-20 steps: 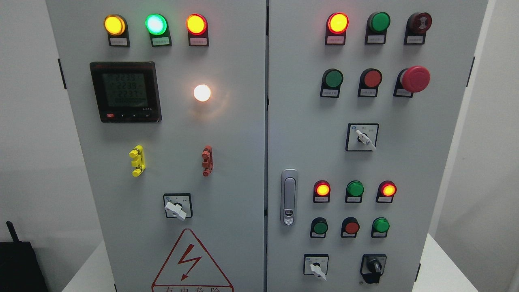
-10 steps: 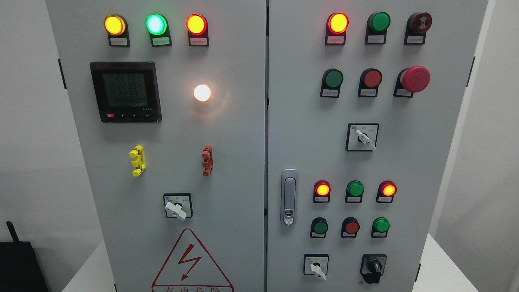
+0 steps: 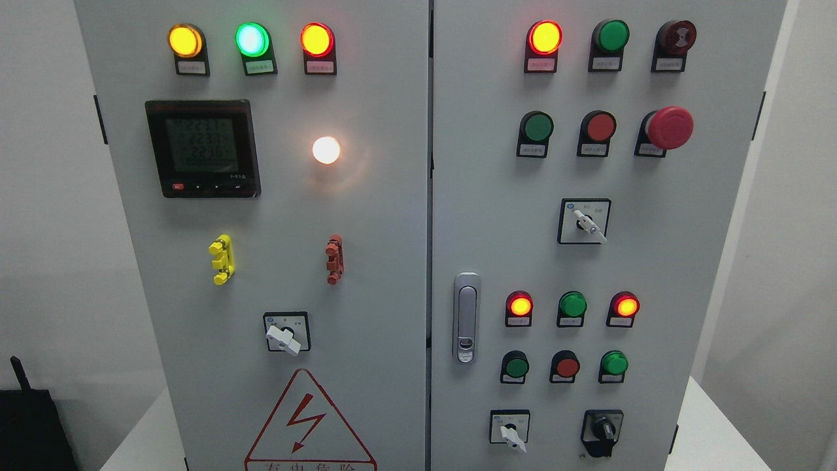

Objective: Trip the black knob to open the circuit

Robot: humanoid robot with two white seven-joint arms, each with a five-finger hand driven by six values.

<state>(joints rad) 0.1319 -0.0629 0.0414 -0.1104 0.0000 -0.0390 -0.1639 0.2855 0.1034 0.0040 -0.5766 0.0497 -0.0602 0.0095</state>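
Black knob [image 3: 603, 430] low right on cabinet [image 3: 392, 216].

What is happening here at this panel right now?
Nothing is being handled at the moment. The head view faces a grey cabinet with two doors full of lamps, buttons and switches, and neither robot hand is in view. The black knob, at the lower right of the right door, is untouched. Several lamps are lit, among them the white lamp beside the meter.
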